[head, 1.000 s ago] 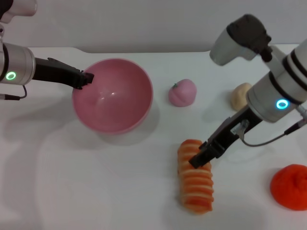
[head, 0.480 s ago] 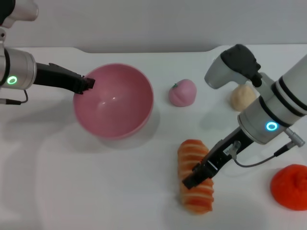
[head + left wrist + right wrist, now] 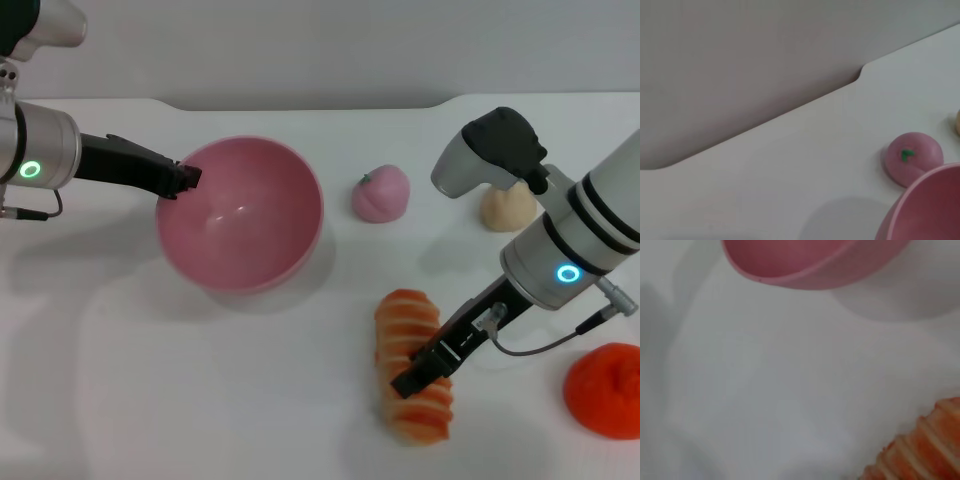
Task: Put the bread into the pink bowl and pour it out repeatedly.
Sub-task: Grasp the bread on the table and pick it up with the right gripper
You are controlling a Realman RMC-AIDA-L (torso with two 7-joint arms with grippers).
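The pink bowl (image 3: 285, 235) is held empty above the white table at the left. My left gripper (image 3: 182, 180) is shut on its left rim. The bowl's rim also shows in the left wrist view (image 3: 927, 207) and the right wrist view (image 3: 810, 265). The bread (image 3: 405, 315), orange-red with cream stripes, lies on the table right of the bowl and nearer to me. My right gripper (image 3: 415, 380) is down on the middle of the loaf. One end of the bread shows in the right wrist view (image 3: 920, 450).
A small pink peach (image 3: 380, 193) sits right of the bowl; it also shows in the left wrist view (image 3: 912, 157). A beige lump (image 3: 508, 208) lies behind my right arm. An orange-red crinkly blob (image 3: 605, 390) lies at the right edge.
My right gripper came down and toward me along the bread, which shifted slightly right. The left gripper and the bowl moved a little right and lower.
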